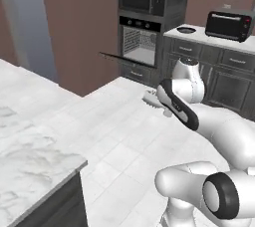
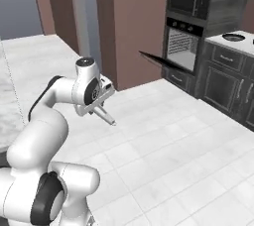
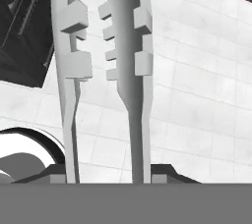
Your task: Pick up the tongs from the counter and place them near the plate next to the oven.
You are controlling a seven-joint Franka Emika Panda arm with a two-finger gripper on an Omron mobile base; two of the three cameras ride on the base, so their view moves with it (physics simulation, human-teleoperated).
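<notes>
The tongs (image 3: 106,66) are held in the gripper (image 3: 106,171), whose two dark fingertips are closed on the lower ends of the two metal arms. In the hand view the tongs rise straight up from between the fingertips, with the ridged, toothed ends near the top of the picture and pale floor tiles behind them.

In the left base view the white arm is bent over the tiled floor, and the toothed end of the tongs (image 1: 149,99) is seen sticking out to the left of the wrist. In the right base view the tongs (image 2: 105,115) slant down and to the right from the gripper (image 2: 99,105), held in the air above the floor.

The oven (image 1: 139,42) is set into the dark cabinets at the back, with its door (image 2: 158,60) dropped open. The plate (image 1: 186,30) lies on the worktop (image 1: 201,36) just right of the oven, left of a black toaster oven (image 1: 229,25). The marble counter (image 1: 30,151) is seen at the lower left, well apart from the tongs.
</notes>
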